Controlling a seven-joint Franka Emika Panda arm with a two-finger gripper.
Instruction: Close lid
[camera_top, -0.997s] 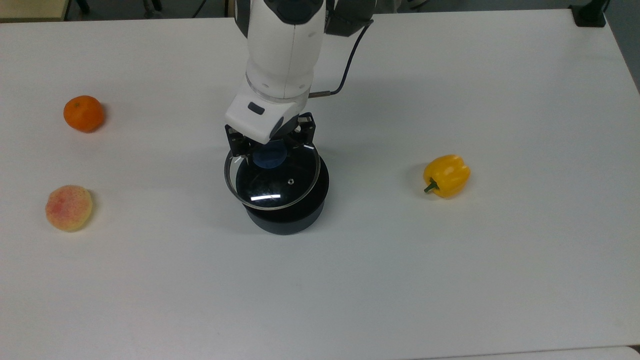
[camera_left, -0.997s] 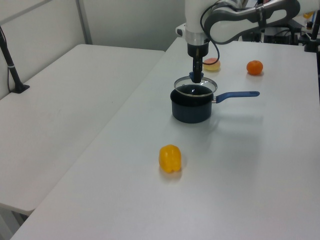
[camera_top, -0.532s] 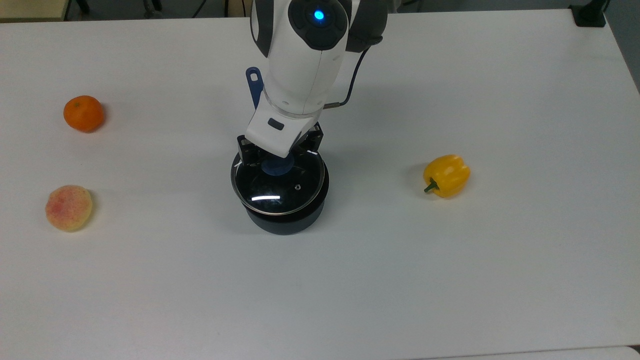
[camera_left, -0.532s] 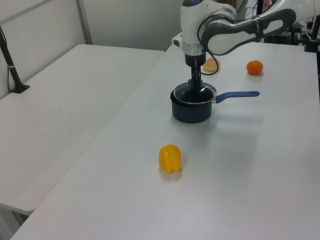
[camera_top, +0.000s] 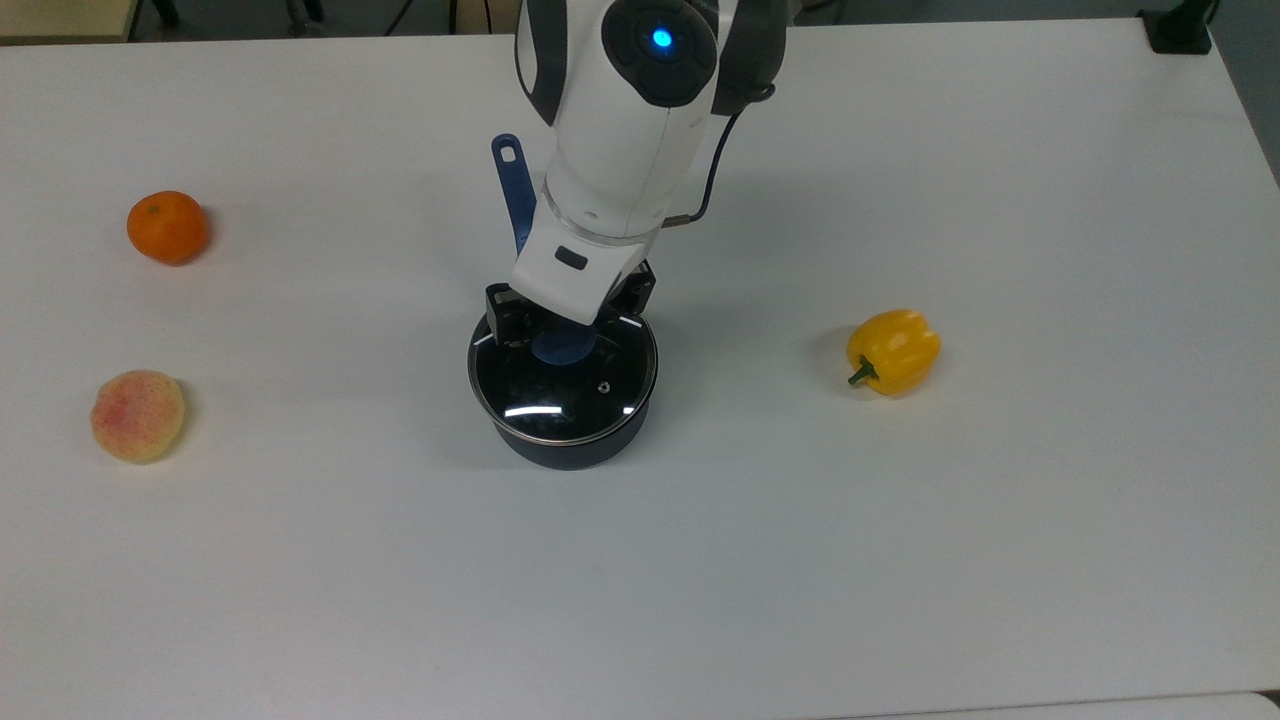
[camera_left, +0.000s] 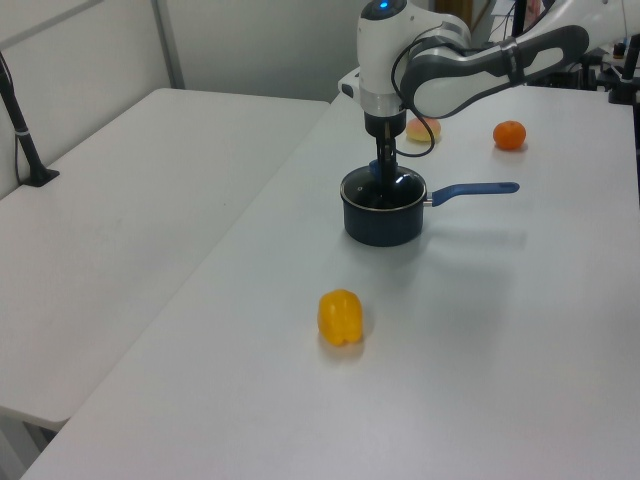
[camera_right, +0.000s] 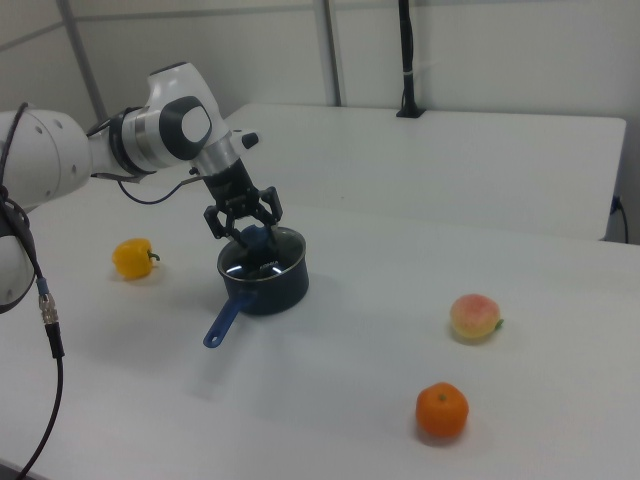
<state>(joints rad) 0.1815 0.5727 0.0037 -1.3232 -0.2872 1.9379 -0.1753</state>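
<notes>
The lid (camera_top: 560, 395), clear glass with a metal rim and a blue centre knob, lies level on the dark saucepan (camera_top: 565, 450), its rim lined up with the pan's rim. My gripper (camera_top: 565, 338) reaches down from above, its black fingers on either side of the knob and shut on it. The pan's blue handle (camera_top: 510, 185) points to the top view's far side, partly behind my arm. The left view has the lid (camera_left: 395, 188) on the saucepan (camera_left: 380, 222) under my gripper (camera_left: 380, 172). In the right view my gripper (camera_right: 250, 237) sits over the lid (camera_right: 262, 262).
On the white table (camera_top: 900, 550), an orange (camera_top: 167, 227) and a peach (camera_top: 137, 415) lie at the top view's left. A yellow bell pepper (camera_top: 892, 350) lies at the top view's right. All three are well away from the pan.
My gripper has lowered the lid and shifted it toward the top view's right. It hung tilted and off-centre above the pan; now it rests on the pan's rim.
</notes>
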